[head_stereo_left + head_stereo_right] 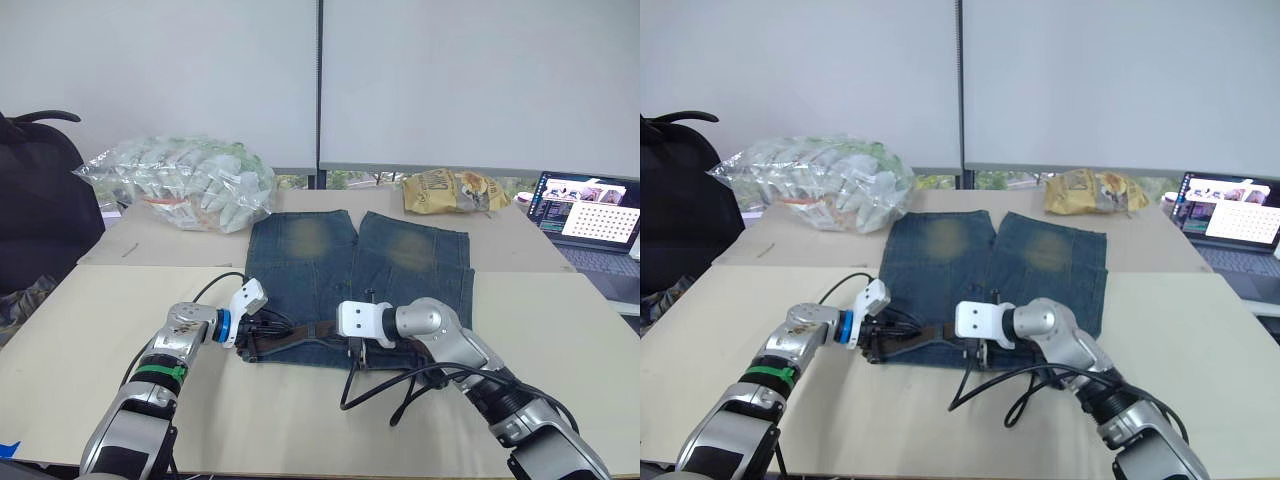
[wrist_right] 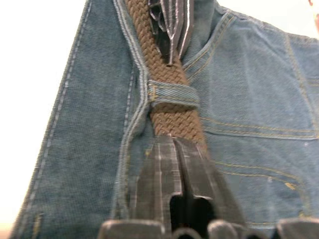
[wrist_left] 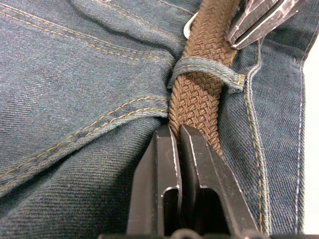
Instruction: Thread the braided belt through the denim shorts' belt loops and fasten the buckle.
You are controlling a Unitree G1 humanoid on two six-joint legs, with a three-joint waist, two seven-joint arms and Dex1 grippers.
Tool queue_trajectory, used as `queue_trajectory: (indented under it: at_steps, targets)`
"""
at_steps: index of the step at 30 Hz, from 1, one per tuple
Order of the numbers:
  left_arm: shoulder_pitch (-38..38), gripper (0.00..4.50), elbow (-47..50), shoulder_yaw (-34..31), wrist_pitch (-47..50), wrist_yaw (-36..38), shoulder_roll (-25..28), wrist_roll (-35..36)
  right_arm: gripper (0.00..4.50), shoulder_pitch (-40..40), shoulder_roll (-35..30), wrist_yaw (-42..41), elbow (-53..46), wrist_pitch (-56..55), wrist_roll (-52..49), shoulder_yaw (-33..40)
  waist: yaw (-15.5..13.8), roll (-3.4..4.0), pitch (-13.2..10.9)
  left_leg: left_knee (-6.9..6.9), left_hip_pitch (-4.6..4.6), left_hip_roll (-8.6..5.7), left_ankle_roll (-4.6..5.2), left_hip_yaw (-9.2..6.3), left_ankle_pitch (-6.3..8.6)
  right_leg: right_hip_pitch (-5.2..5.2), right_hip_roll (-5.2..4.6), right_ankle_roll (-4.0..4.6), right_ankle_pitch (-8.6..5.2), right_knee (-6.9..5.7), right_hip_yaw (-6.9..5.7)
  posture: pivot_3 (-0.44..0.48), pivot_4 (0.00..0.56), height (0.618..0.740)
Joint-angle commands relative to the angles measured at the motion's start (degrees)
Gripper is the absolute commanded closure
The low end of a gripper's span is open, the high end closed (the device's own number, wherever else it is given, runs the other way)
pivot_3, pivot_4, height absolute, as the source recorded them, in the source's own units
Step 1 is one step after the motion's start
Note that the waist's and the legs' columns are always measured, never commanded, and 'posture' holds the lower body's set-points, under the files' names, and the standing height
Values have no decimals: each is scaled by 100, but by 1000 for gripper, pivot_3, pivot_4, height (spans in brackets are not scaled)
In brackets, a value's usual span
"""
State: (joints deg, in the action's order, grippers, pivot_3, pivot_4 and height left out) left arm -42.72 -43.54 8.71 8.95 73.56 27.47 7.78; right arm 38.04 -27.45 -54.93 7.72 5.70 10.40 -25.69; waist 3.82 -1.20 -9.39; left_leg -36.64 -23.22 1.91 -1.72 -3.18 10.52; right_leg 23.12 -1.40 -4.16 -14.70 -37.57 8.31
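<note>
belt: braided belt [image 3: 199,94] ran under a belt loop [image 3: 207,70] along the denim shorts [image 1: 330,270] waistband.
left gripper [image 3: 178,133]: pinched on belt.
right gripper [image 2: 172,142]: clamped on belt, other side of loop.

From my station I see a clear plastic bag [image 1: 185,183] stuffed with white and green packets lying on the far left of the table [image 1: 90,330], its surface covered in pale beige board. A crumpled yellow snack bag [image 1: 452,191] sits at the far edge, right of centre. An open laptop [image 1: 588,218] with a lit screen stands at the far right, well apart from the snack bag. A black chair [image 1: 35,200] stands off the table's left side. White wall panels [image 1: 450,80] close off the back.
</note>
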Motion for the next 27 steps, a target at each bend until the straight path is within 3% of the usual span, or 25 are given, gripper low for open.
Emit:
queue_trajectory:
  at_steps: [1,8,14,22,23,27]
  targets:
    - [163,4500,-239,192,62,-176,-62,-306,4424,43,-20,18,-220,74,-40,185,-1,0,0,0,0,0,0,0,0,0,0,0,0,0,0,0,150,740]
    - [146,4500,-271,189,41,-183,-71,-310,4424,-5,-102,-176,-360,-56,-188,211,-1,0,0,0,0,0,0,0,0,0,0,-1,-1,2,-1,0,150,740]
    - [153,4500,-275,192,28,-171,-73,-309,2655,0,-83,106,-273,-93,158,111,-1,0,0,0,1,1,0,0,0,0,0,-1,-1,3,0,0,150,740]
    - [131,4500,-284,191,17,-183,-77,-318,2655,14,-19,146,-155,-39,324,33,-1,0,0,1,0,0,-1,0,0,0,0,-1,-1,4,0,0,150,740]
    - [131,4500,-283,190,19,-184,-77,-317,3200,14,0,152,-157,-26,325,33,-1,0,0,1,0,1,-1,0,0,0,0,-1,-1,5,0,0,150,740]
    - [138,4500,-276,183,17,-183,-79,-323,4439,-18,117,98,-270,129,148,103,3,0,0,2,2,1,-1,0,0,0,0,-1,-2,4,0,0,150,740]
